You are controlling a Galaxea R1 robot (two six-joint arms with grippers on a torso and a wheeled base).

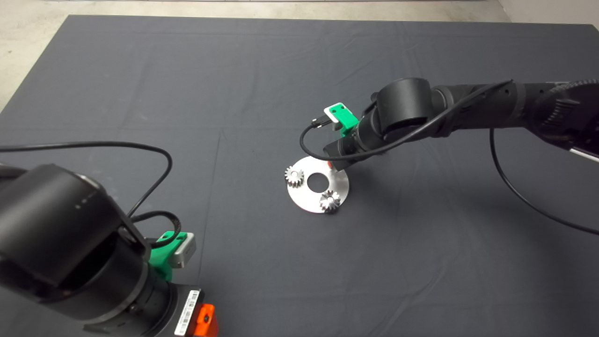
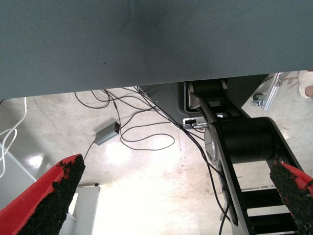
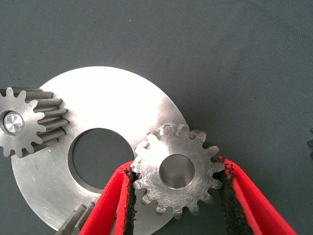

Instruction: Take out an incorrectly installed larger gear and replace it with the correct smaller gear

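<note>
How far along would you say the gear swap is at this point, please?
Seemingly done: the wrong gear looks removed, since the right end effector works at a spot holding only the gear it grips. In hand: it is closed on a short-toothed gear, probably the smaller gear, tilted over the plate edge. Left: seating it flat and releasing. The left end effector waits open, off the mat.

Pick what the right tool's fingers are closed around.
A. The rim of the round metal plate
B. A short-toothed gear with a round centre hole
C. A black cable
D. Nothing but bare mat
B: in the right wrist view, the right tool has a pad against the teeth on either side of the short-toothed gear, which sits over the edge of the round metal plate.
</note>
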